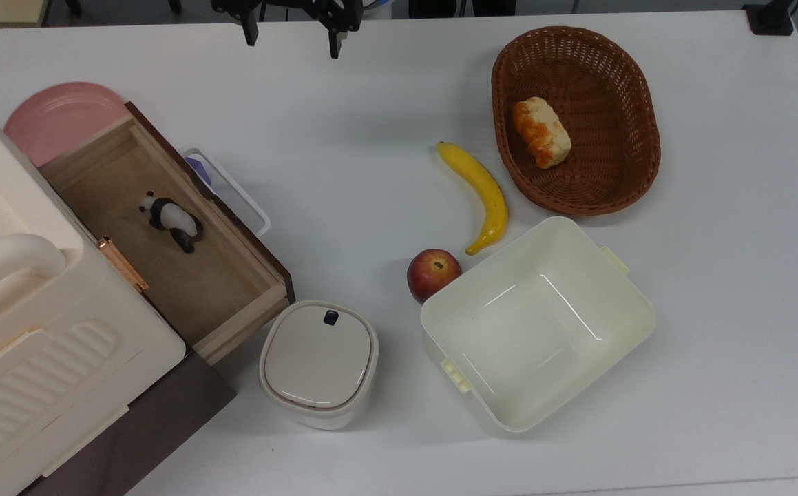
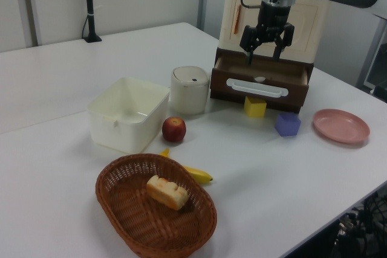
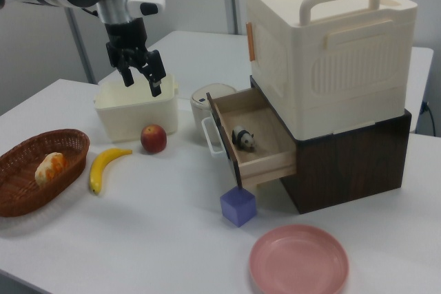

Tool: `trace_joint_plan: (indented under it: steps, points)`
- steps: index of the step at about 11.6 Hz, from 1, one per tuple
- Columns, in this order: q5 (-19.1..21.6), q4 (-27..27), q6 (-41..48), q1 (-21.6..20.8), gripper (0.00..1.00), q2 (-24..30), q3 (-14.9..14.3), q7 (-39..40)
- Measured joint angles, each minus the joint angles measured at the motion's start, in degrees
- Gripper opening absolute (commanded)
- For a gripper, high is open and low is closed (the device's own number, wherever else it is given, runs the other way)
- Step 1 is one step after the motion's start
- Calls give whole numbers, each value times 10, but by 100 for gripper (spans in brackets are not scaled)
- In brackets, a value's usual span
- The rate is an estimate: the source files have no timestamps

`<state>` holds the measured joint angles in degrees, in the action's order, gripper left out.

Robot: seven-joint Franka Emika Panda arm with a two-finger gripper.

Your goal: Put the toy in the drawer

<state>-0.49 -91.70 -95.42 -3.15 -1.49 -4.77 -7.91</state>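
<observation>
The small black-and-white panda toy (image 1: 170, 220) stands on the light-wood floor of the pulled-out drawer (image 1: 230, 293); the right view shows the panda toy (image 3: 243, 138) in the same drawer (image 3: 275, 160). The drawer has a dark brown front panel (image 2: 260, 83) with a white handle. My gripper (image 1: 290, 38) is open and empty, raised well above the table at the top view's upper edge. In the right view the gripper (image 3: 142, 79) hangs high to the left of the drawer. In the left view the gripper (image 2: 264, 55) appears above the drawer front.
A cream tub (image 1: 538, 324), red apple (image 1: 433, 273), banana (image 1: 480, 193) and wicker basket (image 1: 619, 179) with bread (image 1: 542, 132) occupy the table's middle and right in the top view. A lidded white container (image 1: 319, 364), pink plate (image 3: 299, 262), purple block (image 3: 238, 206) and yellow block (image 2: 255, 106) sit near the drawer.
</observation>
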Motion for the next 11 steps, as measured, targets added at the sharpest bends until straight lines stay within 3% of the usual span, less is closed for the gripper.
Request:
trace_joint_plan:
  steps: [3,11]
  points:
    - [0,-6,0,23,100,0,30,11]
    - [0,-9,0,24,100,0,33,12]
